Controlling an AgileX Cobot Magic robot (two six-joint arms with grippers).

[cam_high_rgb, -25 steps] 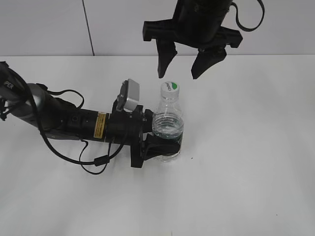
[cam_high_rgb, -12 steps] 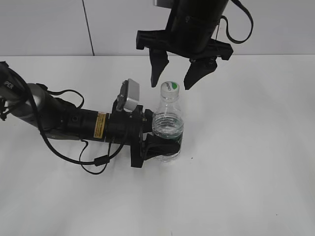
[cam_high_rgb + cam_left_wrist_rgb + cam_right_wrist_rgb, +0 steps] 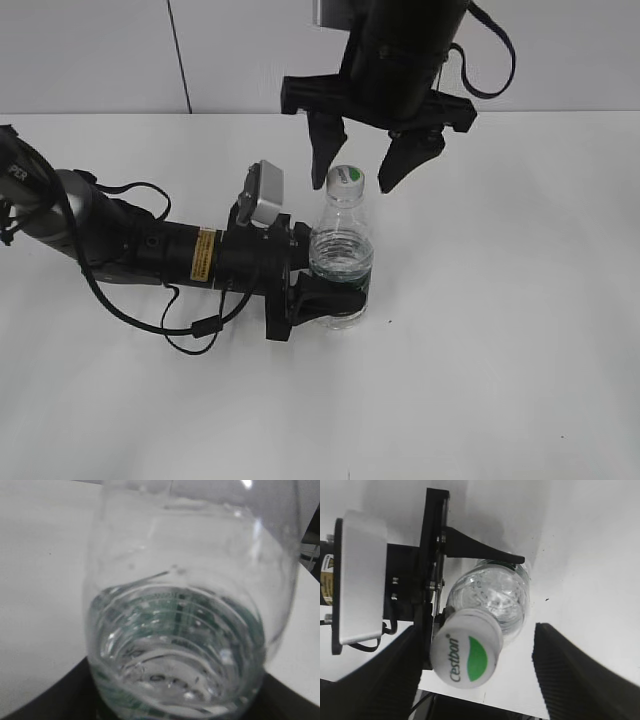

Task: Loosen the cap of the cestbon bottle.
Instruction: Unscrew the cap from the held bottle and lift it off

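Note:
The cestbon bottle (image 3: 341, 262) stands upright on the white table, clear with a dark green label band low down. My left gripper (image 3: 335, 300) is shut on its lower body from the left; the left wrist view shows the bottle (image 3: 185, 630) filling the frame. The white cap (image 3: 346, 178) with a green leaf mark tops it. My right gripper (image 3: 366, 170) is open, pointing down, with one finger on each side of the cap, not touching. In the right wrist view the cap (image 3: 466, 655) sits between the open fingers (image 3: 485, 670), closer to the left finger.
The white table (image 3: 500, 350) spreads around the bottle. The left arm and its loose black cable (image 3: 190, 325) lie along the table at the left. A light wall (image 3: 100, 50) runs behind the table's far edge.
My right gripper has come down and a little left, from above and behind the bottle until its open fingers flank the cap. The left gripper and bottle have not moved.

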